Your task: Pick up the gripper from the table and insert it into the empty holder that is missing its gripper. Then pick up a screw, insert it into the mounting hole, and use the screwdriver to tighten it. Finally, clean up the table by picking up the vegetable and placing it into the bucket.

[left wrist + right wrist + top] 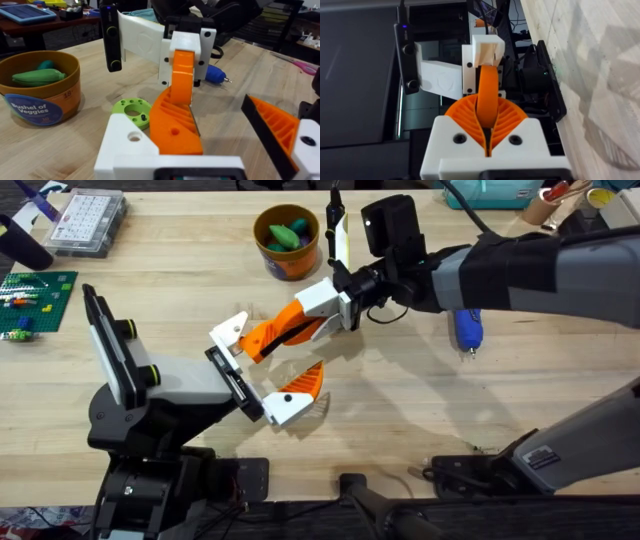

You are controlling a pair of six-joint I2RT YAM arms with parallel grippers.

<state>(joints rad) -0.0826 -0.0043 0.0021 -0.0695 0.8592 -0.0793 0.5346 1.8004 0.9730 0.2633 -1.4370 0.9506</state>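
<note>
left claw (262,370) spread, its white holder (229,330) bare of a finger | right claw (283,330) pinching the gripper (175,122) against the holder | green ring on desk (400,410) just behind | bucket (287,242) and screwdriver (467,328) farther off

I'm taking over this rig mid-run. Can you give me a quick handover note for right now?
Left hand: open, its bare holder facing the right arm.
Right hand: shut on the gripper, holding it against the holder; I cannot tell if it is seated.
Screwdriver and green ring lie on the table; bucket stands beyond.
Done: gripper picked up.
Left: seat it, add and tighten a screw, bin the vegetable.
</note>
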